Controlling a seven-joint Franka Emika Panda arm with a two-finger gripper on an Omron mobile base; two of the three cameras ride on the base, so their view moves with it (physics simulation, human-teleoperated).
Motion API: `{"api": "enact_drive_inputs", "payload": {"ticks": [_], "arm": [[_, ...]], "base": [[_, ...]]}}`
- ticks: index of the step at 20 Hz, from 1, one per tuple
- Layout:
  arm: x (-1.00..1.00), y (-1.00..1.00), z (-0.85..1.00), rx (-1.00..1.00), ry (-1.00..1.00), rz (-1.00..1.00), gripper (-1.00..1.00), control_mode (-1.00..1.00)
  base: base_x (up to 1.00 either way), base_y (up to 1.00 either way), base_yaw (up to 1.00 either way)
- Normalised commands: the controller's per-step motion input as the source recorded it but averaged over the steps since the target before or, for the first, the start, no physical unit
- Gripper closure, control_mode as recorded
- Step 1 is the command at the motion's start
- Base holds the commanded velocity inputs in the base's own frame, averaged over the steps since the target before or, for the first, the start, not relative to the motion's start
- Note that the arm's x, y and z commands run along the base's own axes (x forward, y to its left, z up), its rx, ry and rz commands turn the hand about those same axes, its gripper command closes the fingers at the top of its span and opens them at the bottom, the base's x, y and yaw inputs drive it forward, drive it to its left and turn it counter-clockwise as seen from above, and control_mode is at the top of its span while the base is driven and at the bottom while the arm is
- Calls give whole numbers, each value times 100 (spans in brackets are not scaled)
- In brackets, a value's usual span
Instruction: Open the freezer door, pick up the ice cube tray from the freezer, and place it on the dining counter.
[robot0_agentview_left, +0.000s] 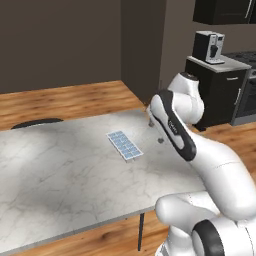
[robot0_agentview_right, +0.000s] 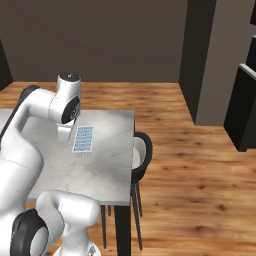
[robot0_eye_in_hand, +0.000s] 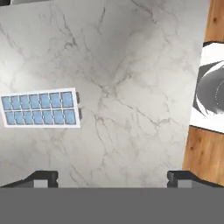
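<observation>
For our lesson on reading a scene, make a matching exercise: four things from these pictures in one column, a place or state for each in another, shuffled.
1. ice cube tray
2. end effector
3. chair
4. coffee machine

A. tucked at the dining counter's edge
B. open, holding nothing
C. flat on the marble
D. on a dark cabinet

Pairs: 1-C, 2-B, 3-A, 4-D

No text, label, brand, number or sign can be read on anything in these views.
</observation>
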Motion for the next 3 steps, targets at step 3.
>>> {"api": "enact_drive_inputs", "payload": {"ticks": [3], "arm": [[-100, -52, 56, 0, 10, -5, -100, -100]], "base": [[0, 0, 0]]}}
